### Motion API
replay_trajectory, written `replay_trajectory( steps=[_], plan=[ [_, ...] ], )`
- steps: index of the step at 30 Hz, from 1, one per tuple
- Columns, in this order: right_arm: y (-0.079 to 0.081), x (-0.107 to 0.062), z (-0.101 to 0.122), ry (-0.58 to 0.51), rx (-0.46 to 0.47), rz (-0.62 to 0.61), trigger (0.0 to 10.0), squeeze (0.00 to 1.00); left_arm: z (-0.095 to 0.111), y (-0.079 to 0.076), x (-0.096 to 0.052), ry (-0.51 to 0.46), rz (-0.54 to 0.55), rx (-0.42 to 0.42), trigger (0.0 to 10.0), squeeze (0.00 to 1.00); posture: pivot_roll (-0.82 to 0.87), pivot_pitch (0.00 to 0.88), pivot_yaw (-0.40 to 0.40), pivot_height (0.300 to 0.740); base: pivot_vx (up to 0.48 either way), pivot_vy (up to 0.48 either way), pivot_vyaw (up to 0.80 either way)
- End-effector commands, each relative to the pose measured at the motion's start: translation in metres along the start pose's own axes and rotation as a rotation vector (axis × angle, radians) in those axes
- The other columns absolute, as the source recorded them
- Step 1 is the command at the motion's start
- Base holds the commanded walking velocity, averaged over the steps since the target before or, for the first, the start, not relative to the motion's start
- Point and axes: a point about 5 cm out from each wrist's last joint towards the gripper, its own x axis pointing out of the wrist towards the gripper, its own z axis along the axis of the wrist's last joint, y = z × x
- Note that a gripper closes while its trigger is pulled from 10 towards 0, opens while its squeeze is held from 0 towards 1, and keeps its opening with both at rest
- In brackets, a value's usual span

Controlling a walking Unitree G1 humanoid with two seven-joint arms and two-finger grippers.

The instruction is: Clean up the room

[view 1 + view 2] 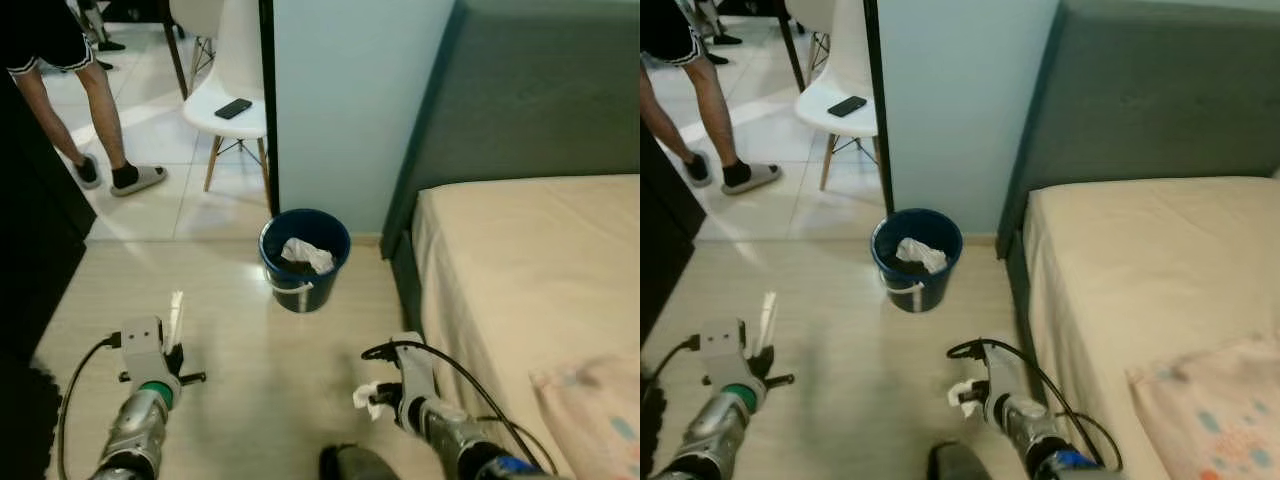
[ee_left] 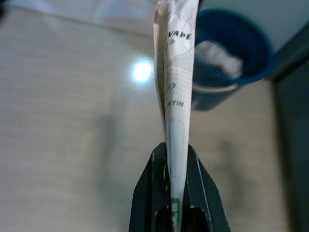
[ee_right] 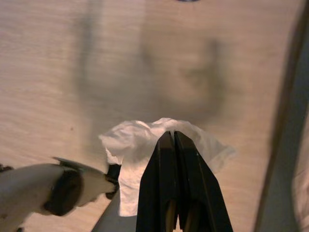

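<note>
A blue bin [image 1: 303, 262] is seen on the pale wood-look floor [image 1: 230, 340], standing against the foot of the light blue wall [image 1: 350, 100]. A crumpled white tissue [image 1: 308, 255] is lodged inside the bin, near its rim.

On the robot's side of the bin, to the left, the left gripper [image 2: 176, 162] is held above the floor. Its two black fingers are pressed onto a folded paper slip [image 2: 175, 72]. The slip is white, creased lengthwise into a narrow upright strip, and printed with green and dark lettering; it stands up out of the fingertips. In the left wrist view the bin is seen beyond the slip.

On the robot's side of the bin, to the right, the right gripper [image 3: 174, 145] is held well above the floor. Its fingers are closed together on a white crumpled tissue wad [image 3: 140, 145], which is soft, wrinkled and spread out to both sides of the fingertips.

To the right of the bin, a bed with a beige sheet [image 1: 530, 270] and a grey-green headboard [image 1: 540, 90] is noted. Beyond the bin, on white tiles, a white chair [image 1: 235, 95] carrying a black phone [image 1: 233, 108] is recorded, and further left a person's legs [image 1: 95, 110] in sandals.
</note>
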Motion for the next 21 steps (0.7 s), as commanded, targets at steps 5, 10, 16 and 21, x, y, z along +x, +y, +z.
replay_trajectory(
  steps=[5, 10, 16, 21],
  plan=[
    [0.007, 0.003, 0.006, -0.002, -0.002, 0.019, 10.0, 0.0, 0.02, -0.018, 0.007, -0.099, -0.152, -0.024, 10.0, 0.0, -0.04, 0.0, 0.019, 0.73, 0.48, 0.0, -0.64],
    [0.01, 0.005, 0.017, -0.04, 0.012, 0.032, 10.0, 0.0, 0.031, -0.032, 0.012, -0.13, -0.241, 0.025, 10.0, 0.0, -0.05, 0.0, 0.02, 0.73, 0.48, 0.0, -0.8],
    [0.016, 0.007, 0.033, -0.097, 0.003, 0.052, 10.0, 0.0, 0.049, -0.047, 0.017, -0.184, -0.306, 0.06, 10.0, 0.0, -0.05, 0.0, 0.018, 0.73, 0.48, 0.0, -0.56],
    [0.022, 0.009, 0.039, -0.108, -0.028, 0.068, 10.0, 0.0, 0.05, -0.046, 0.018, -0.174, -0.316, 0.1, 10.0, 0.0, -0.05, 0.0, 0.02, 0.73, 0.48, 0.0, 0.0]
  ],
)
